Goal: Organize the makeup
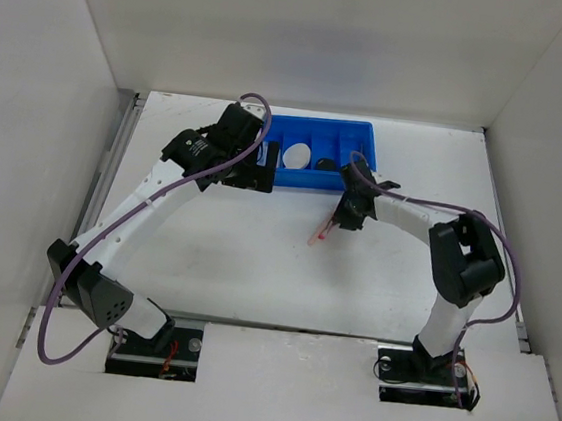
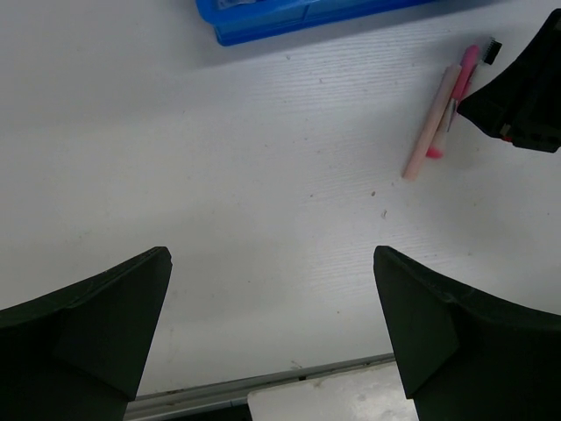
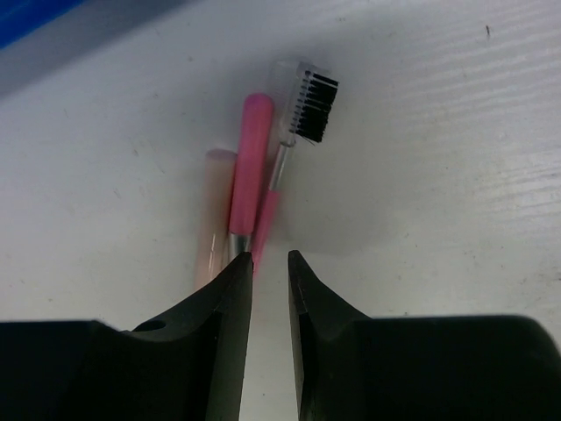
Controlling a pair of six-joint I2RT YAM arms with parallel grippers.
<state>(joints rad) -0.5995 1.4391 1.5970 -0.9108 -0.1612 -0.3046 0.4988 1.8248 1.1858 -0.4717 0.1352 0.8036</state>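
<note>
Three thin makeup sticks lie side by side on the white table: a pale pink pencil [image 3: 213,210], a bright pink pencil [image 3: 250,162] and a small brush with black bristles [image 3: 311,105]. They show as a pink cluster [image 1: 321,234] in the top view. My right gripper [image 3: 270,259] hovers right at their middle, jaws a narrow gap apart with nothing between them. My left gripper [image 2: 272,263] is wide open and empty over bare table; the sticks [image 2: 429,123] lie to its upper right. A white round puff [image 1: 296,156] and a dark round compact [image 1: 324,163] sit in the blue tray [image 1: 370,129].
The blue divided tray stands at the back middle of the table, its corner in the left wrist view [image 2: 289,17]. The left arm's wrist [image 1: 217,149] hides the tray's left end in the top view. White walls enclose the table on three sides.
</note>
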